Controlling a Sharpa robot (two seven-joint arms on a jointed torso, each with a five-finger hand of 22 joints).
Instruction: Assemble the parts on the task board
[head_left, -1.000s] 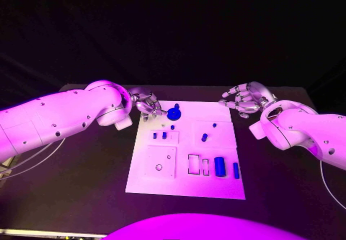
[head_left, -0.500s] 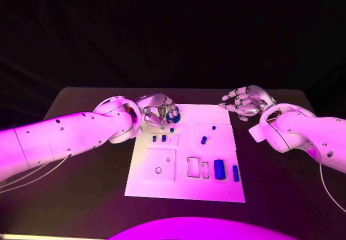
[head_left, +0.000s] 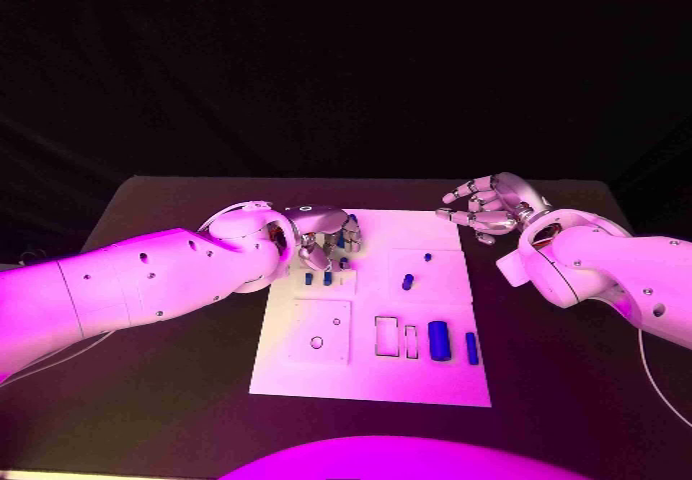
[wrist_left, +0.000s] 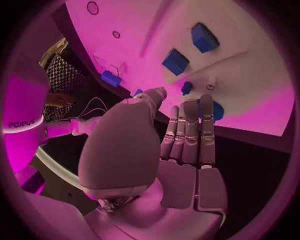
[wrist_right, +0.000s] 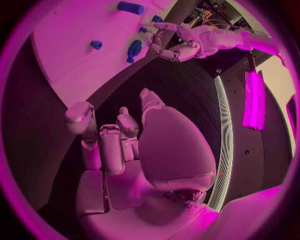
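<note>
We see the flat white task board (head_left: 372, 375) lying mid-worktop (head_left: 173, 330) against a dark room, our left hand (head_left: 326, 240) reaching, part open and empty, over the blue parts near its far edge, our right hand (head_left: 488, 205) curled empty beside it.

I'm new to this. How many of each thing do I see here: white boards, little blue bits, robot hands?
Task board: 1
Blue parts: 8, one half hidden by the left hand
Hands: 2, counting the right hand
Total: 11

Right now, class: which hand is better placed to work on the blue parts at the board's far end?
Left. The left hand is over the task board, reaching for a blue part; the right hand hangs off the board's far right corner.
</note>
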